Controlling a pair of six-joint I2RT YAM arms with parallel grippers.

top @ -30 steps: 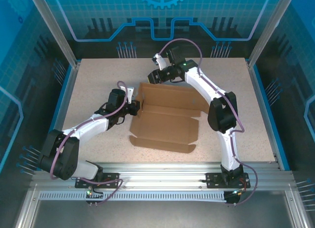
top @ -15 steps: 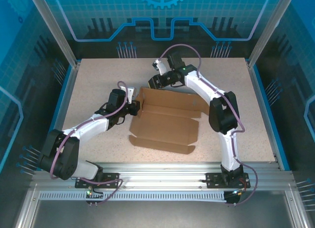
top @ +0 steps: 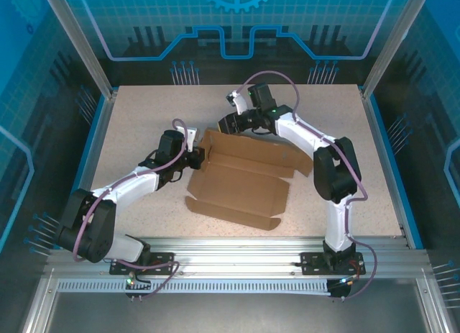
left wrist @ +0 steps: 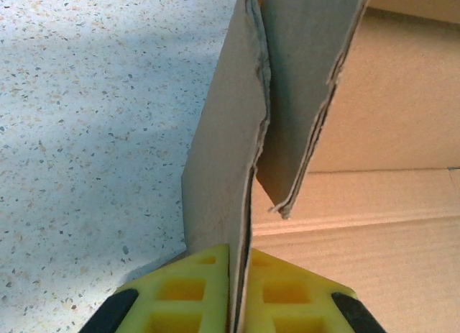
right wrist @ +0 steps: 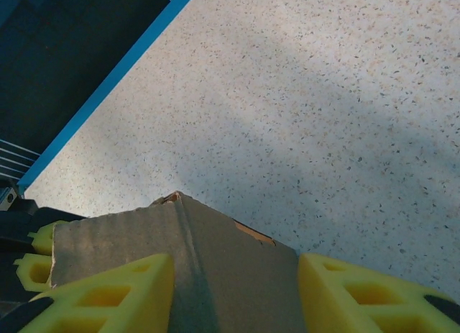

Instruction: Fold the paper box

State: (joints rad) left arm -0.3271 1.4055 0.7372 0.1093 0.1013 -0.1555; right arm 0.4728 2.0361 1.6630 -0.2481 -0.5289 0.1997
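Note:
The paper box (top: pixel 241 183) lies as a brown cardboard sheet in mid-table, its far and left flaps raised. My left gripper (top: pixel 199 159) is at its left end. In the left wrist view that gripper (left wrist: pixel 241 293) is shut on the upright left flap (left wrist: pixel 223 153), the yellow pads pressed on both faces. A second flap (left wrist: pixel 302 96) leans beside it. My right gripper (top: pixel 228 123) hangs over the far left corner. In the right wrist view it (right wrist: pixel 233 297) is open and straddles the folded corner (right wrist: pixel 187 254), its fingers (right wrist: pixel 108 297) at the cardboard's sides.
Speckled tabletop (top: pixel 144 124) surrounds the box, with free room at the back and on the right. A blue rim (right wrist: pixel 108 81) edges the table on the left. The left gripper's yellow fingers (right wrist: pixel 36 255) show just past the corner.
My right gripper has come nearer and lower onto the box's far left corner, and its jaws have widened. The sheet has turned slightly. The left gripper holds as before.

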